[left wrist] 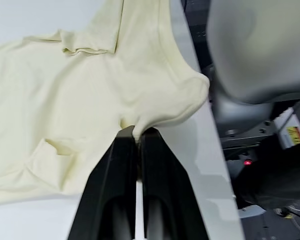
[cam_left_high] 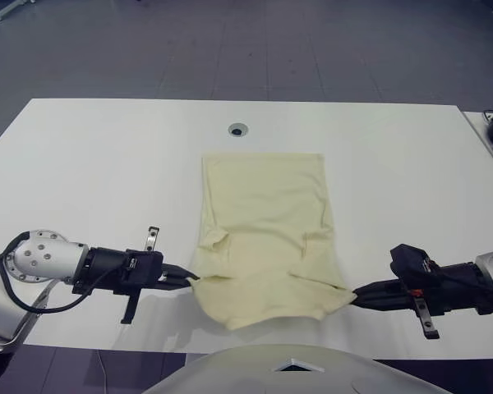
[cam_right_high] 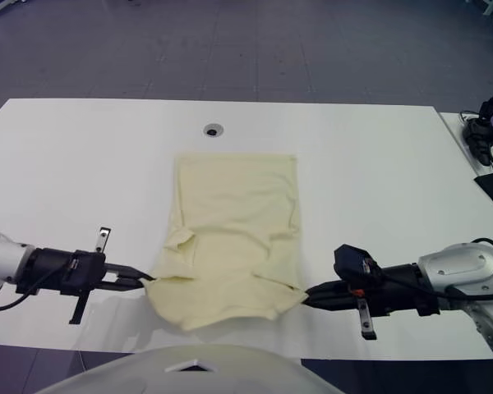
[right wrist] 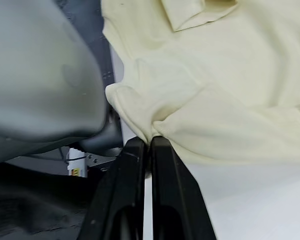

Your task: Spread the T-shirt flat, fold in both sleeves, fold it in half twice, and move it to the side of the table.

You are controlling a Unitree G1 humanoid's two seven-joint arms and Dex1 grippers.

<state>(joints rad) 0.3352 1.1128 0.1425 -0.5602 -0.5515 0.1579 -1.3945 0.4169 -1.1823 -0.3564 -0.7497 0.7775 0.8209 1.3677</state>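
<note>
A pale yellow T-shirt (cam_left_high: 263, 222) lies lengthwise on the white table (cam_left_high: 107, 164), both sleeves folded in over its body. Its near end is lifted a little off the table. My left gripper (cam_left_high: 191, 279) is shut on the near left corner of the T-shirt (left wrist: 90, 95), the cloth pinched between its black fingers (left wrist: 117, 175). My right gripper (cam_left_high: 353, 296) is shut on the near right corner of the T-shirt (right wrist: 230, 85), with its black fingers (right wrist: 165, 170) closed on the fabric. The far hem lies flat near the table's middle.
A round cable hole (cam_left_high: 238, 130) sits in the table just beyond the shirt's far edge. Dark cables and gear (cam_right_high: 486, 123) lie off the table's right end. Bare tabletop stretches to the left and right of the shirt.
</note>
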